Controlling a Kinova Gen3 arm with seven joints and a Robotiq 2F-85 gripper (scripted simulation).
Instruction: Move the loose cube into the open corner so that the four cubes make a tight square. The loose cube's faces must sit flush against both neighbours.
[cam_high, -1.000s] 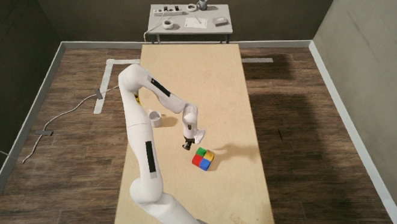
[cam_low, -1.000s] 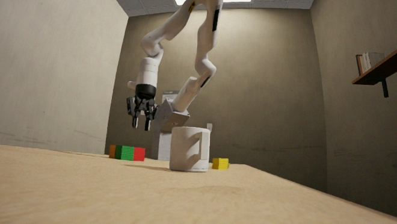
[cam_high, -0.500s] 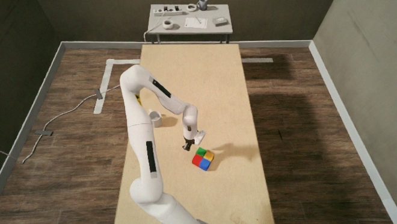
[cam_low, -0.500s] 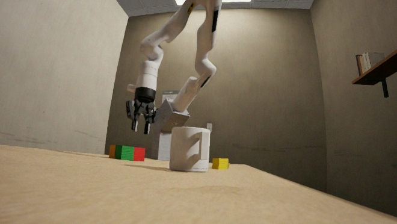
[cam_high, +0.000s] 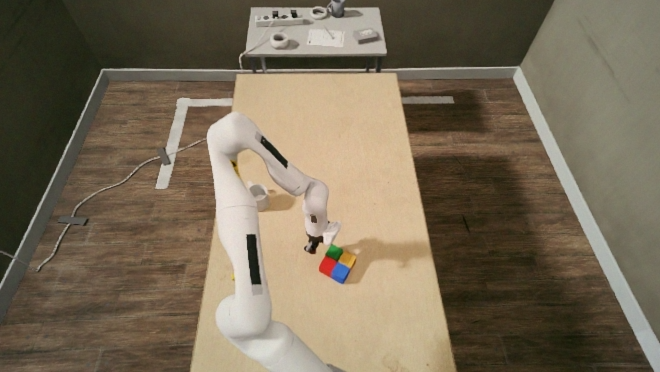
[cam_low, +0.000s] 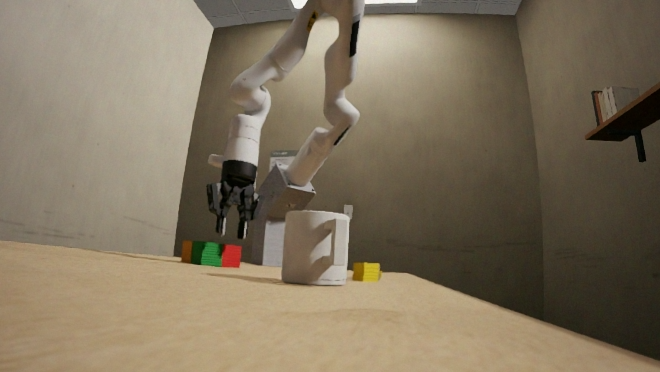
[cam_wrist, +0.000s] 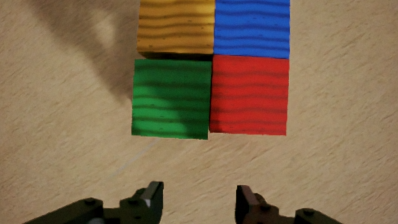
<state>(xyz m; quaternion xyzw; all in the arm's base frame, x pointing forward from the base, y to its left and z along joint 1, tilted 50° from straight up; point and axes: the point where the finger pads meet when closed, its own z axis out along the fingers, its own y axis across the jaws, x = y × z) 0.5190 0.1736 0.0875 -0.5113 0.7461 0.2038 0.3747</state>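
Observation:
Four cubes sit together in a square on the tan table top: green (cam_wrist: 171, 98), orange-yellow (cam_wrist: 176, 27), blue (cam_wrist: 252, 27) and red (cam_wrist: 249, 95). In the wrist view the green cube meets the red one side to side. It sits a little to the left of the orange-yellow cube's edge, with a thin dark line between the two. The square also shows in the top view, with the green cube (cam_high: 334, 251) at its far corner. My gripper (cam_wrist: 199, 199) (cam_high: 312, 248) (cam_low: 231, 231) is partly open and empty. It hangs above the table, just beside the green and red cubes.
A white mug (cam_high: 259, 196) stands on the table behind the arm; it shows large in the exterior view (cam_low: 315, 247). A small yellow block (cam_low: 366, 271) lies beside it. A grey side table (cam_high: 316, 31) with small items stands past the far end.

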